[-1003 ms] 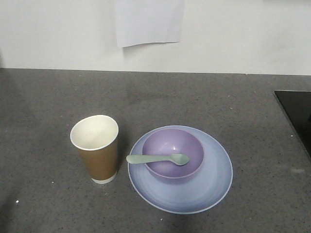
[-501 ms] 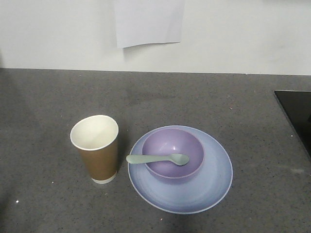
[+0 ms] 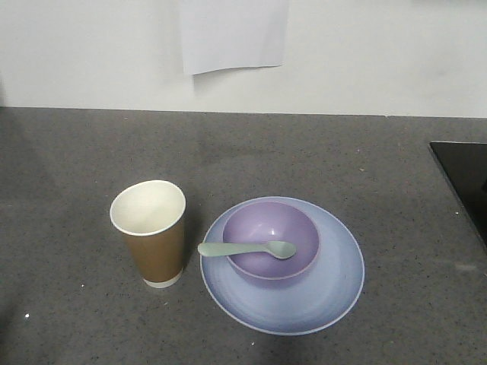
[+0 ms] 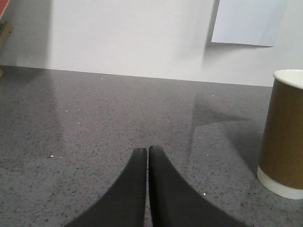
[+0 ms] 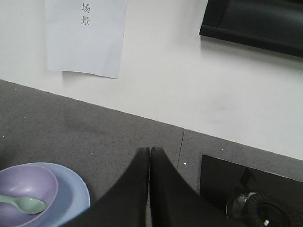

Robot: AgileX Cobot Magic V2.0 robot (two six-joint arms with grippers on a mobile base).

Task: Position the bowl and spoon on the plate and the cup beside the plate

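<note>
right wrist view alone — stove burner [image 5: 258, 208] beside plate [image 5: 78, 196], bowl [image 5: 23, 187]

Matte speckled grey stone-like surface [image 3: 342, 163], brown paper cup [image 3: 154, 243] with smooth white inside, smooth plastic lilac bowl [image 3: 274, 232] with soft sheen, pale mint plastic spoon [image 3: 245, 249], smooth lavender-blue plate [image 3: 335, 285], white paper sheet [image 3: 232, 34], glossy black cooktop [image 5: 236, 187]

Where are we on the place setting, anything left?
Looks finished. The bowl sits on the plate, the spoon lies across the bowl, and the cup stands upright beside the plate. Nothing in hand: left tool and right tool are shut, empty. Nothing visibly left.
</note>
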